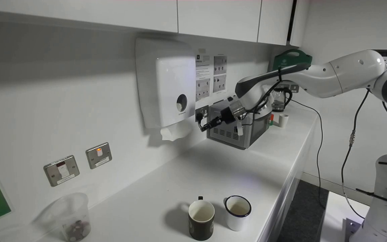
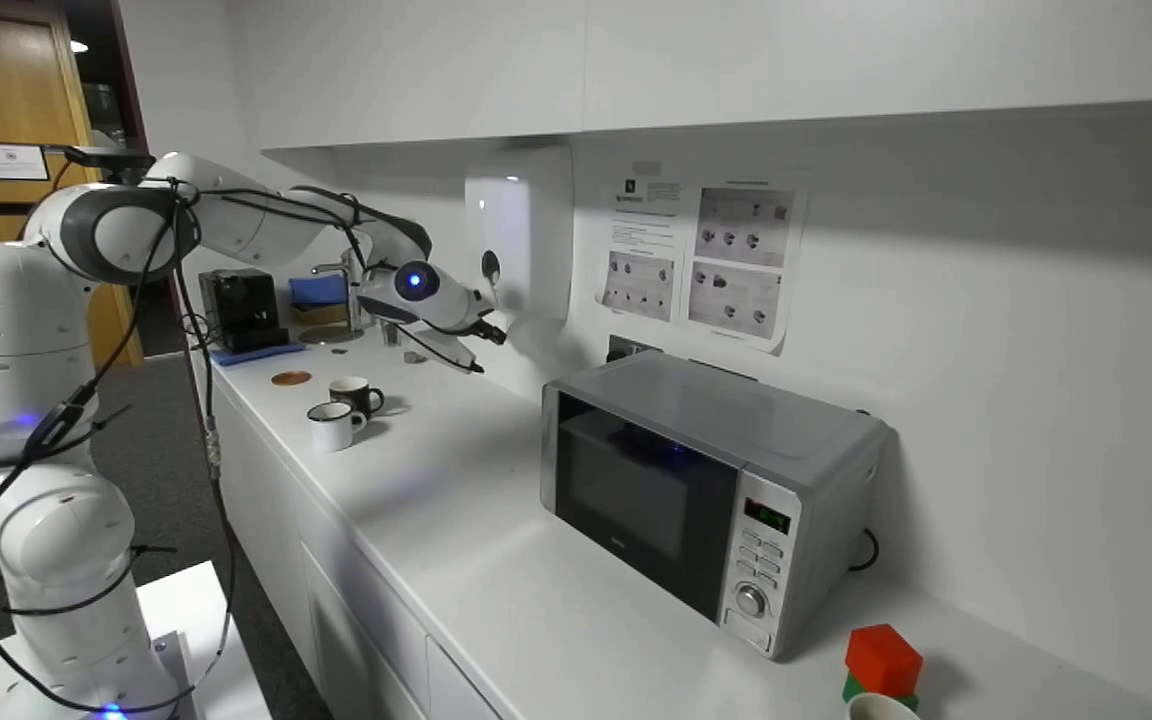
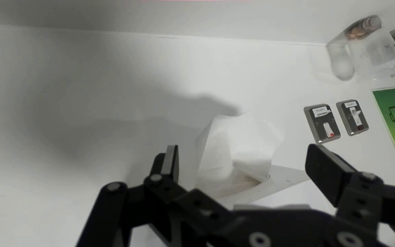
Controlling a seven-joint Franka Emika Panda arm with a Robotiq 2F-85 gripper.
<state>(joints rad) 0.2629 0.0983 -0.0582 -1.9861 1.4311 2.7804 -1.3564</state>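
Observation:
My gripper (image 3: 242, 151) is open, with nothing between its fingers. In the wrist view, a crumpled white paper towel (image 3: 238, 137) hangs from the underside of the wall dispenser (image 3: 286, 180) and shows beyond and between the two fingers, apart from them. In an exterior view the gripper (image 1: 207, 127) is in mid-air, to the right of the towel (image 1: 176, 131) and the white dispenser (image 1: 166, 84), in front of the microwave (image 1: 227, 136). The gripper (image 2: 494, 334) also shows near the dispenser (image 2: 526, 230) in an exterior view. The exact distance to the towel cannot be told.
A black mug (image 1: 201, 222) and a white dark-rimmed mug (image 1: 238, 216) stand on the white counter (image 1: 166, 188). A clear container (image 1: 74, 215) is by the wall. Cabinets (image 1: 220, 16) hang above. A red block (image 2: 883, 660) and a coffee pot (image 1: 278, 101) are also on the counter.

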